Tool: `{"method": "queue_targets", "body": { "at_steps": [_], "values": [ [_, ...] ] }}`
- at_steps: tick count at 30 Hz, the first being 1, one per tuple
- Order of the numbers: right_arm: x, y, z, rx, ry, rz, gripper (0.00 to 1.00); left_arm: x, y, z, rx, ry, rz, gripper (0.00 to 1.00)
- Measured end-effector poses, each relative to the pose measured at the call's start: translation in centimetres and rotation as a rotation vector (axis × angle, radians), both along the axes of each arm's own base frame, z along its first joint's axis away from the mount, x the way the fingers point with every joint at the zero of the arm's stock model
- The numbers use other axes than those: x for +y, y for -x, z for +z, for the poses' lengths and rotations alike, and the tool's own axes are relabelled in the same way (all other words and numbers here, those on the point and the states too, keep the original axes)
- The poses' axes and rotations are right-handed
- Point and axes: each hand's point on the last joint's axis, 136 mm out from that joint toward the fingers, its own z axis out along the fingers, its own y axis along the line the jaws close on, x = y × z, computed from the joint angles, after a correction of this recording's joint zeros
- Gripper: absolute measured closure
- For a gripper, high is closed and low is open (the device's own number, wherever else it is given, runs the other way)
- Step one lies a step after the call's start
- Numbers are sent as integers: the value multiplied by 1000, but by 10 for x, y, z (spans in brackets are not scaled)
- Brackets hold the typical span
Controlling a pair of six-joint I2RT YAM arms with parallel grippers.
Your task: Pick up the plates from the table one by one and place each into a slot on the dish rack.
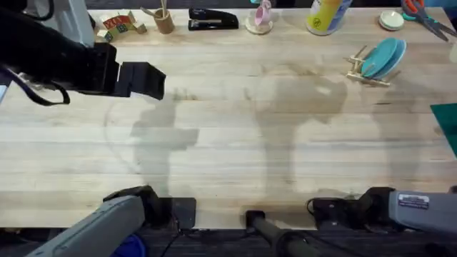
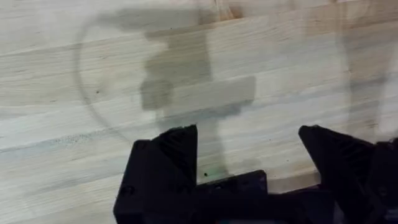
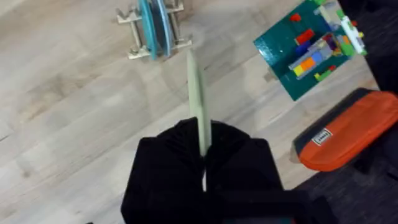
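Note:
In the right wrist view, my right gripper (image 3: pixel 202 140) is shut on a pale green plate (image 3: pixel 198 99), held edge-on above the table (image 3: pixel 74 124). Beyond it stands the small wooden dish rack (image 3: pixel 134 50) with teal plates (image 3: pixel 152 25) upright in its slots. The overhead view shows the same dish rack (image 1: pixel 360 71) with its teal plates (image 1: pixel 383 57) at the far right of the table (image 1: pixel 228 157). My left gripper (image 1: pixel 143 80) hangs over the far left of the table. Its fingers (image 2: pixel 168 162) stand open over bare wood, holding nothing.
A teal baseplate (image 3: pixel 305 46) with coloured bricks lies right of the rack, by the table's right edge (image 1: pixel 446 118). An orange case (image 3: pixel 348 134) sits on the table's corner. A stapler (image 1: pixel 213 19), yellow bottle (image 1: pixel 327 14), scissors (image 1: pixel 428 18) and cup (image 1: pixel 163 20) line the back edge.

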Motion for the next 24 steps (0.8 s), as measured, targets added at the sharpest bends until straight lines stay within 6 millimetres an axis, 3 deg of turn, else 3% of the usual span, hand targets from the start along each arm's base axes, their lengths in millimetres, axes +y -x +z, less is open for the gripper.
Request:
{"method": "queue_targets", "body": {
  "at_steps": [10, 24],
  "values": [
    [-1, -17, -4, -24, -12, 8, 971, 0, 0, 0, 0, 0, 0, 6],
    [1, -52, -30, -9, -82, 37, 971, 0, -1, 0, -4, -1, 0, 6]
  ]
}}
